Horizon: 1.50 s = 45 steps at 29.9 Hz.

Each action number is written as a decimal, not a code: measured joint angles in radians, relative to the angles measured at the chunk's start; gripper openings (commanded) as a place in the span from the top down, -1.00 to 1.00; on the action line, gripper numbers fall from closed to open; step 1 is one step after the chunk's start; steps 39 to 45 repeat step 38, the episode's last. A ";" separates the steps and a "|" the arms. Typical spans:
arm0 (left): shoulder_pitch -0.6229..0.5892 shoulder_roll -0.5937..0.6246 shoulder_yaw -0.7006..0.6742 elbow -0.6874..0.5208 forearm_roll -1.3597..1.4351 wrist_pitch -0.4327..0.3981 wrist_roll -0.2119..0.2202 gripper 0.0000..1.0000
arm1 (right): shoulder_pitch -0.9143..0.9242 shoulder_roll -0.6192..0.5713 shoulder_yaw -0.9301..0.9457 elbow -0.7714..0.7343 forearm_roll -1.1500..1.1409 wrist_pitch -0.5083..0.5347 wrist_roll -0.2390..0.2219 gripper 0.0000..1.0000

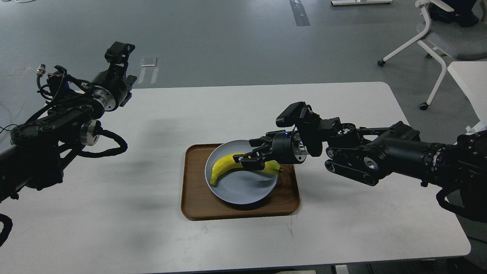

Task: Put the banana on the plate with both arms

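The yellow banana (pixel 223 166) lies curved across the far half of the pale blue-grey plate (pixel 243 190), its stem end toward the plate's right rim. My right gripper (pixel 249 155) reaches in from the right and its fingers are wide open at the banana's middle, low over the plate. My left gripper (pixel 117 53) is raised over the table's far left corner, well away from the plate. It is dark and seen end-on, so its fingers cannot be told apart.
The plate sits on a brown wooden tray (pixel 194 205) in the middle of the white table (pixel 342 236). A white chair (pixel 437 38) and another white table edge (pixel 470 80) stand on the floor at the far right.
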 measured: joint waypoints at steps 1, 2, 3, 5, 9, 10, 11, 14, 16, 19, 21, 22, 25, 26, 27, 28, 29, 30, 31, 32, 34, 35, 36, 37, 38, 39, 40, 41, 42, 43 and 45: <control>0.000 0.002 -0.007 -0.010 -0.004 -0.012 0.001 -0.96 | 0.004 -0.006 0.011 -0.001 0.029 0.000 -0.001 -0.99; 0.000 0.008 -0.023 -0.030 -0.008 -0.035 0.001 -0.96 | 0.007 -0.014 0.040 -0.005 0.076 0.001 -0.004 -0.99; 0.000 0.014 -0.043 -0.050 -0.014 -0.060 0.001 -0.96 | 0.011 -0.021 0.083 -0.010 0.129 0.002 -0.008 -0.99; -0.001 0.022 -0.088 -0.074 -0.024 -0.099 0.002 -0.95 | 0.012 -0.029 0.193 -0.023 0.272 0.008 -0.025 -0.99; 0.005 0.020 -0.136 -0.086 -0.031 -0.128 0.004 -0.96 | 0.000 -0.038 0.394 -0.064 0.644 0.029 -0.086 -0.99; 0.006 0.017 -0.140 -0.089 -0.033 -0.130 0.004 -0.96 | -0.003 -0.043 0.437 -0.078 0.738 0.035 -0.102 -0.99; 0.007 0.012 -0.147 -0.096 -0.039 -0.131 0.004 -0.96 | -0.010 -0.054 0.487 -0.094 0.848 0.043 -0.120 -0.99; 0.015 0.003 -0.171 -0.124 -0.069 -0.132 0.004 -0.96 | -0.040 -0.076 0.589 -0.121 1.108 0.075 -0.152 -0.99; 0.036 0.002 -0.204 -0.155 -0.102 -0.134 0.008 -0.96 | -0.088 -0.082 0.655 -0.130 1.193 0.115 -0.165 -0.99; 0.075 0.004 -0.252 -0.197 -0.126 -0.151 0.010 -0.96 | -0.153 -0.088 0.748 -0.134 1.227 0.162 -0.170 -1.00; 0.106 0.011 -0.281 -0.212 -0.129 -0.170 0.010 -0.96 | -0.187 -0.091 0.794 -0.134 1.231 0.175 -0.170 -1.00; 0.126 0.013 -0.299 -0.217 -0.130 -0.182 0.010 -0.96 | -0.200 -0.094 0.809 -0.133 1.231 0.179 -0.170 -1.00; 0.175 0.014 -0.337 -0.222 -0.130 -0.216 0.009 -0.96 | -0.216 -0.102 0.821 -0.122 1.232 0.185 -0.167 -1.00; 0.189 0.014 -0.347 -0.223 -0.130 -0.230 0.007 -0.96 | -0.218 -0.103 0.822 -0.116 1.232 0.187 -0.166 -1.00; 0.201 0.015 -0.356 -0.224 -0.130 -0.243 0.005 -0.96 | -0.218 -0.104 0.823 -0.111 1.232 0.190 -0.165 -1.00; 0.214 0.015 -0.366 -0.226 -0.130 -0.260 0.002 -0.96 | -0.219 -0.105 0.823 -0.106 1.232 0.196 -0.165 -1.00; 0.224 0.015 -0.374 -0.227 -0.129 -0.273 0.000 -0.96 | -0.219 -0.105 0.823 -0.103 1.232 0.202 -0.165 -1.00; 0.230 0.014 -0.379 -0.227 -0.127 -0.280 -0.001 -0.96 | -0.218 -0.105 0.823 -0.102 1.232 0.206 -0.165 -1.00; 0.234 0.012 -0.383 -0.227 -0.126 -0.286 -0.002 -0.96 | -0.215 -0.105 0.823 -0.101 1.232 0.212 -0.165 -1.00; 0.236 0.012 -0.386 -0.228 -0.124 -0.288 -0.003 -0.96 | -0.213 -0.104 0.823 -0.101 1.232 0.217 -0.164 -1.00; 0.236 0.011 -0.389 -0.228 -0.119 -0.290 -0.006 -0.96 | -0.212 -0.103 0.822 -0.101 1.231 0.233 -0.163 -1.00; 0.236 0.012 -0.390 -0.229 -0.118 -0.290 -0.012 -0.96 | -0.211 -0.101 0.821 -0.102 1.230 0.245 -0.160 -1.00; 0.235 0.013 -0.391 -0.229 -0.117 -0.290 -0.019 -0.96 | -0.210 -0.100 0.820 -0.104 1.230 0.253 -0.156 -1.00; 0.233 0.014 -0.392 -0.229 -0.117 -0.290 -0.026 -0.96 | -0.209 -0.099 0.820 -0.106 1.230 0.258 -0.150 -1.00; 0.231 0.016 -0.393 -0.229 -0.117 -0.289 -0.031 -0.96 | -0.207 -0.098 0.820 -0.108 1.230 0.260 -0.145 -1.00; 0.231 0.016 -0.393 -0.229 -0.117 -0.289 -0.031 -0.96 | -0.207 -0.098 0.820 -0.108 1.230 0.260 -0.145 -1.00; 0.231 0.016 -0.393 -0.229 -0.117 -0.289 -0.031 -0.96 | -0.207 -0.098 0.820 -0.108 1.230 0.260 -0.145 -1.00; 0.231 0.016 -0.393 -0.229 -0.117 -0.289 -0.031 -0.96 | -0.207 -0.098 0.820 -0.108 1.230 0.260 -0.145 -1.00; 0.231 0.016 -0.393 -0.229 -0.117 -0.289 -0.031 -0.96 | -0.207 -0.098 0.820 -0.108 1.230 0.260 -0.145 -1.00; 0.231 0.016 -0.393 -0.229 -0.117 -0.289 -0.031 -0.96 | -0.207 -0.098 0.820 -0.108 1.230 0.260 -0.145 -1.00; 0.231 0.016 -0.393 -0.229 -0.117 -0.289 -0.031 -0.96 | -0.207 -0.098 0.820 -0.108 1.230 0.260 -0.145 -1.00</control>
